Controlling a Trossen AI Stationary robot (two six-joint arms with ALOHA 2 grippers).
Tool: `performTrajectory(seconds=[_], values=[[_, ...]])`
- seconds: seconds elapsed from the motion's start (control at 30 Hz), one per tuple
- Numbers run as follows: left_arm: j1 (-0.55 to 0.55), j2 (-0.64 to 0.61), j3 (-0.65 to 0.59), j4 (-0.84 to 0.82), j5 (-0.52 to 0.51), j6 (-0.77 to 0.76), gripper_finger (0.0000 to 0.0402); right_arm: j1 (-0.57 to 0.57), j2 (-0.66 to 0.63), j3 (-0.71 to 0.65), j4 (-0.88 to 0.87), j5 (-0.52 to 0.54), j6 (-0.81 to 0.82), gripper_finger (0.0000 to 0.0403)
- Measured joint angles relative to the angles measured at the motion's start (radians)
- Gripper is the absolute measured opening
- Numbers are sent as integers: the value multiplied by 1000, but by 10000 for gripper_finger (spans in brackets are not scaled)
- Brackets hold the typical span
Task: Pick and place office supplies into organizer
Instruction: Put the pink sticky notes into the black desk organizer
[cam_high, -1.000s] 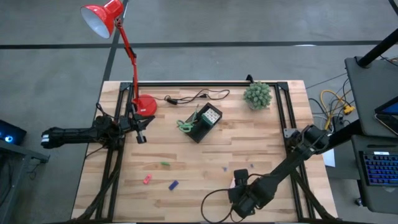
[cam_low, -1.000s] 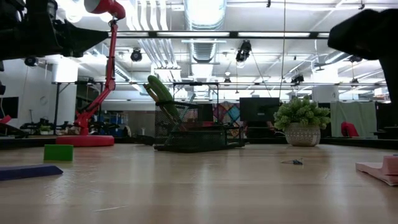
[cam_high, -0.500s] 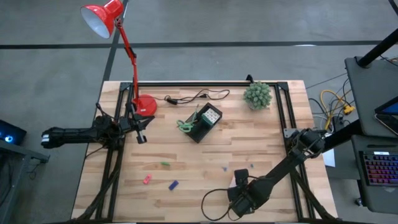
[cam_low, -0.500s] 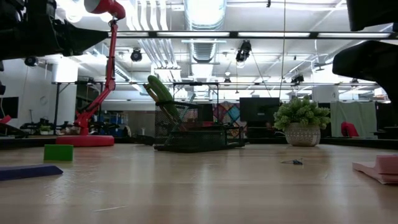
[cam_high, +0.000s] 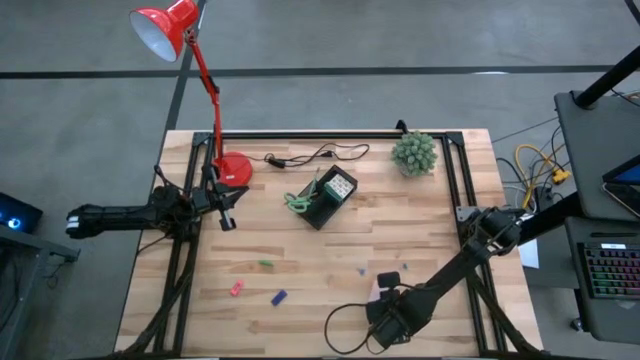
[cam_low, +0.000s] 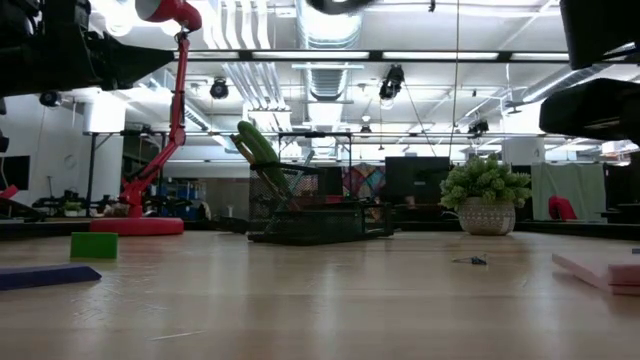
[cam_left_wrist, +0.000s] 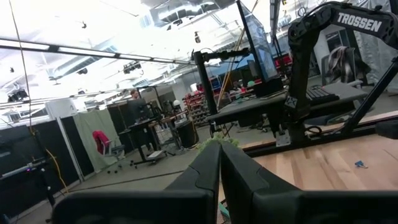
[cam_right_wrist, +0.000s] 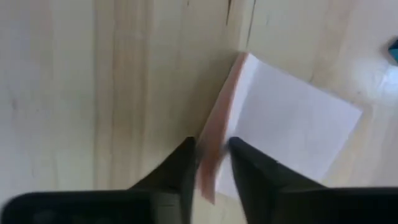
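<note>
The pink sticky-note pad (cam_high: 376, 294) lies near the table's near edge. It also shows in the low view (cam_low: 598, 270) and in the right wrist view (cam_right_wrist: 292, 130). My right gripper (cam_high: 386, 286) stands over it, fingers nearly together on one edge. The black organizer (cam_high: 331, 196) sits mid-table with the green-handled scissors (cam_high: 297, 203) sticking out of it and a green-white block (cam_high: 341, 185) in it. Small green (cam_high: 265, 263), red (cam_high: 237, 288) and blue (cam_high: 280, 296) pieces lie on the near left. My left gripper (cam_high: 226, 212) is shut and empty near the lamp base. My right gripper pinches the pad's pink side edge (cam_right_wrist: 211, 168) between its two fingers (cam_right_wrist: 181, 163), coming from above and pointing down. One finger is outside the pad and the other over its white top face. The pad sits low at the table; whether it is lifted does not show.
A red desk lamp stands on its round base (cam_high: 234, 168) at the far left. A black cable (cam_high: 316, 154) lies behind the organizer. A green spiky plant ball (cam_high: 414, 153) stands at the far right. A tiny dark piece (cam_high: 362, 270) lies near the pad.
In the low view the pad's raised part has sunk, and the pad now lies flatter and reaches a little farther toward the table's left.
</note>
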Motion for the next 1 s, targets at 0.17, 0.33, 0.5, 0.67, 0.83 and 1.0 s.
performTrajectory(seconds=[0.17,0.33,0.5,0.67,0.83,1.0], values=[[0,1,0,0,0,0,0,-5,-1,-1,0,-27,-15,17],[0,0,0,0,0,0,0,-9,-1,-1,-3,-26,-21,9],[0,0,0,0,0,0,0,-13,-12,-2,-28,-13,-21,8],[0,0,0,0,0,0,0,-13,-47,-2,-36,33,-20,8],[0,0,0,1,0,0,0,-16,-91,-2,-42,96,-18,8],[0,0,0,0,0,0,0,-18,-134,-2,-49,183,-26,8]])
